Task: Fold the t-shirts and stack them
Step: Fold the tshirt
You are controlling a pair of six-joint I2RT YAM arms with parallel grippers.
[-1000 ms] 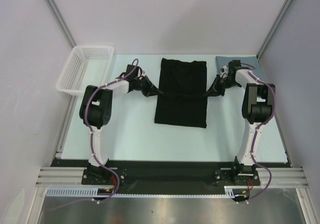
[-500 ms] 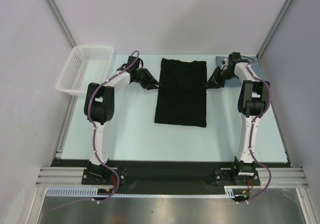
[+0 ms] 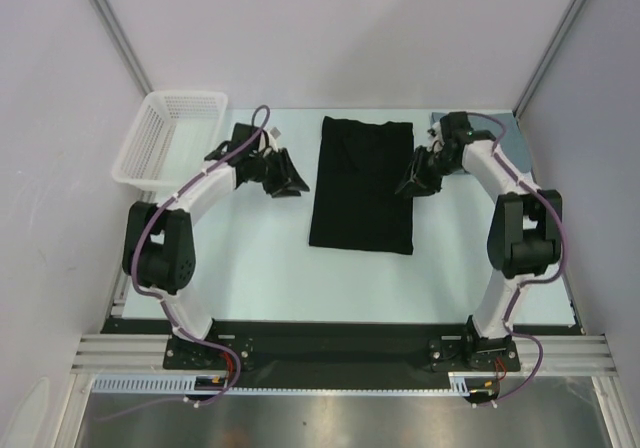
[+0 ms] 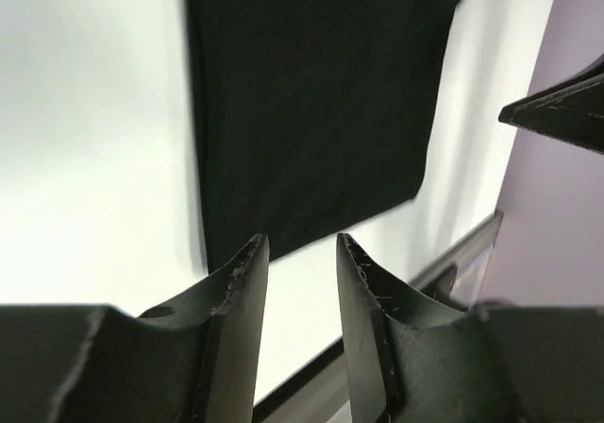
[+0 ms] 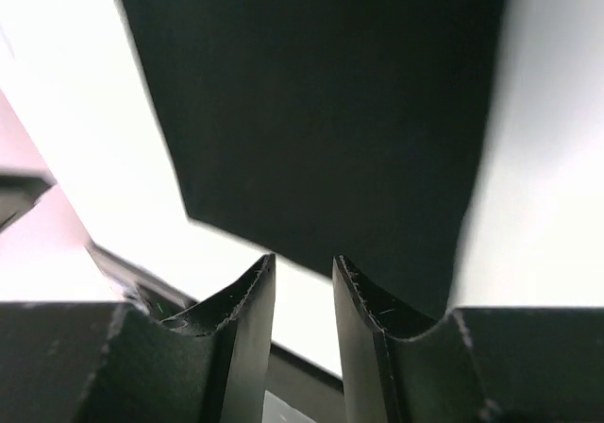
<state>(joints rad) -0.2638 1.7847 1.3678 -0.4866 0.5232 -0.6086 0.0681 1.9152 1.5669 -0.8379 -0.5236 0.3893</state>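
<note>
**A:** Entry one, left end effector [image 3: 283, 180]?
**B:** Two dark fingers, narrowly parted, nothing between them. It hangs just beside the left edge of the large plain black cloth t-shirt [image 3: 362, 183].
**A:** Entry two, right end effector [image 3: 412, 183]?
**B:** Narrow gap, empty, at the shirt's right edge. It is not touching the cloth.
**A:** Shirt's condition?
**B:** Flat on the pale bench [image 3: 260, 258], a tall narrow rectangle. The slate grey-blue cloth t-shirt [image 3: 441, 120] lies in the far right corner, mostly hidden behind the right arm. The white plastic mesh basket [image 3: 135, 153] sits far left.
**A:** Handling note?
**B:** A crosswise fold looks due. Pinch both near corners together, lift evenly, lay them on the far edge, and keep the layers square.
</note>
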